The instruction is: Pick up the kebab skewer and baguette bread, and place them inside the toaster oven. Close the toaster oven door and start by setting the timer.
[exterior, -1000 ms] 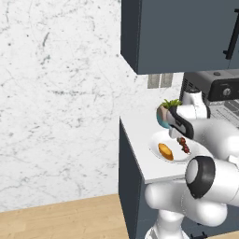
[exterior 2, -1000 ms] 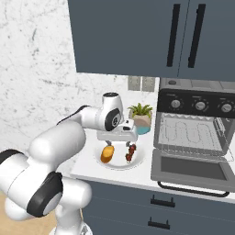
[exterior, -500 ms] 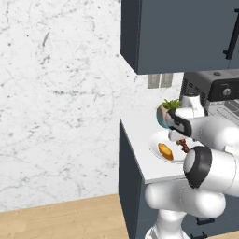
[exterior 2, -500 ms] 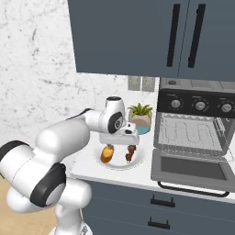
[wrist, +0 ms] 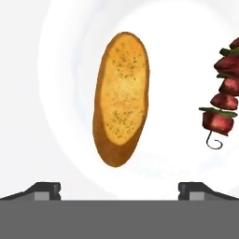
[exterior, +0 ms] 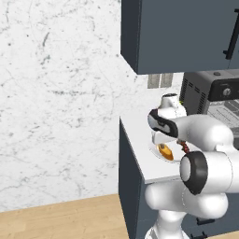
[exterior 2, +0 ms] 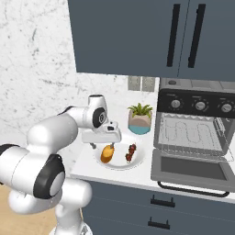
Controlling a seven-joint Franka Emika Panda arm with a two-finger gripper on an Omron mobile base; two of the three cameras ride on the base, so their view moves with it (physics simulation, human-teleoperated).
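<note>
Claw (exterior 2: pixel 102 146) is open, jaws spread wide, hanging just above the white plate (exterior 2: pixel 139 161) and holding nothing. In the hand view both fingertips (wrist: pixel 44 190) sit at the bottom edge, with the baguette bread (wrist: pixel 121 97) between their lines and clear of both.

Baguette bread (exterior 2: pixel 108 153) lies flat on the plate's left half in the right base view, long axis running roughly 12 to 6 in the hand view. Kebab skewer (exterior 2: pixel 131 152) lies on the same plate at 3 o'clock from the bread, apart from it, not touching. In the hand view the kebab skewer (wrist: pixel 223 105) is at the right edge, wire loop end toward 6, its top cut off by the frame.

Plate sits on the white table (exterior 2: pixel 92 168), near the front edge. Toaster oven (exterior 2: pixel 197 129) is at 3 o'clock from the plate, just beside it. Toaster oven door (exterior 2: pixel 193 170) is dropped open, lying about flat, bar handle along its front edge. Wire rack (exterior 2: pixel 193 136) is visible inside the cavity. Small potted plant (exterior 2: pixel 139 118) stands at 12 o'clock behind the plate, against the wall.

Left base view: the arm covers most of the plate; a bit of bread (exterior: pixel 165 151) shows beneath the wrist.
</note>
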